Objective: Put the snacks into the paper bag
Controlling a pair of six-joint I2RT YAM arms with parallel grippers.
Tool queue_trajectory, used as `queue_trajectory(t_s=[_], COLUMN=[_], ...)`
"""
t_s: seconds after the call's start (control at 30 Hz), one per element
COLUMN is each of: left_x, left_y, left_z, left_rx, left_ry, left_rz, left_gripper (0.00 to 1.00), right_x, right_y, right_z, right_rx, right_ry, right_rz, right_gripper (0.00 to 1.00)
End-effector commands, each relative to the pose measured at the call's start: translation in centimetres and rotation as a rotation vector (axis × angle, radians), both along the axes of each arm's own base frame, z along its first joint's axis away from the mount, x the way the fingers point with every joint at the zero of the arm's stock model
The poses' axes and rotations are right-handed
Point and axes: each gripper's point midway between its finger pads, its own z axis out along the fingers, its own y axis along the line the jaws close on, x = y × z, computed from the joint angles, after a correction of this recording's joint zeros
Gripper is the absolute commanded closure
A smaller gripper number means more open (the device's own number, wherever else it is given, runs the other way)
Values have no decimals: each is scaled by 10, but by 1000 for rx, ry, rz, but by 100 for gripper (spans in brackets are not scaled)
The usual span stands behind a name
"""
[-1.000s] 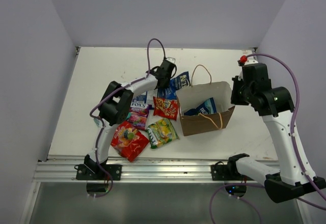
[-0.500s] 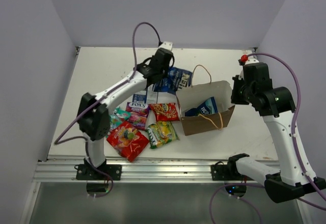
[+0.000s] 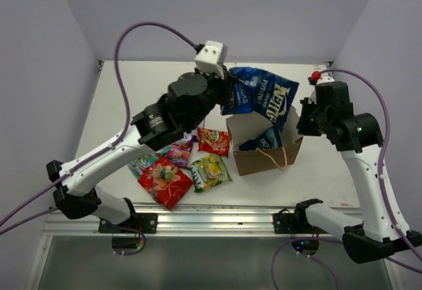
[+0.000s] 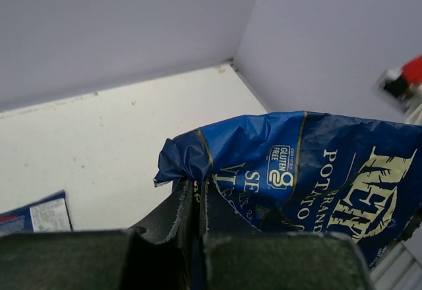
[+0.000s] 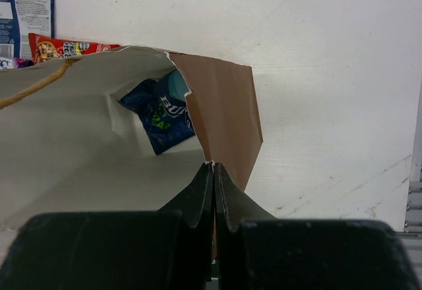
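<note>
White table (image 3: 145, 79), brown paper bag (image 3: 260, 161) standing, snack packets (image 3: 165, 181) scattered beside it

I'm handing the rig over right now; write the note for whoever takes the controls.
Left end effector: shut on a large dark blue chip bag, held up over the mouth of the brown paper bag.
Right end effector: shut on that bag's right wall, holding it open.
Done: one small blue packet inside.
Left: release the chip bag, then load the red candy bag, yellow-green packet, small red packet and pink-purple packet lying beside it.
</note>
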Motion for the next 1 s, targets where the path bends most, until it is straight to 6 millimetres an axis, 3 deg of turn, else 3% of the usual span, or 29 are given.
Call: queue_trajectory(t_s=[0.0, 0.23, 0.3, 0.4, 0.53, 0.63, 0.7, 0.8, 0.87, 0.97], left_x=[-12, -24, -28, -39, -36, -27, -26, -26, -25, -20], left_y=[-47, -78, -87, -96, -80, -75, -78, -70, -59, -44], left_z=[-76, -132, -142, -143, -123, -138, -173, -206, -208, -191], left_rx=[100, 172, 204, 235, 270, 385, 505, 595, 621, 606], left_ry=[118, 181, 188, 176, 108, 118, 171, 226, 226, 184], left_rz=[-73, -133, -153, -163, -37, 22, 26, 73, 114, 176], left_gripper=[100, 100, 100, 99, 89, 88, 92, 99, 100, 100], right_x=[-4, -16, -18, -21, -22, -23, -23, -23, -23, -25], right_y=[5, 1, 0, 0, 0, 0, 1, 1, 1, 1], right_z=[16, 17, 18, 18, 18, 17, 17, 19, 19, 17], right_rx=[42, 40, 41, 40, 46, 50, 52, 48, 46, 50], right_ry=[-58, -60, -63, -65, -68, -70, -70, -73, -72, -68], right_rz=[17, 12, 12, 13, 16, 15, 18, 23, 25, 26], right_gripper=[100, 100, 100, 100, 100, 100, 100, 100, 100, 100])
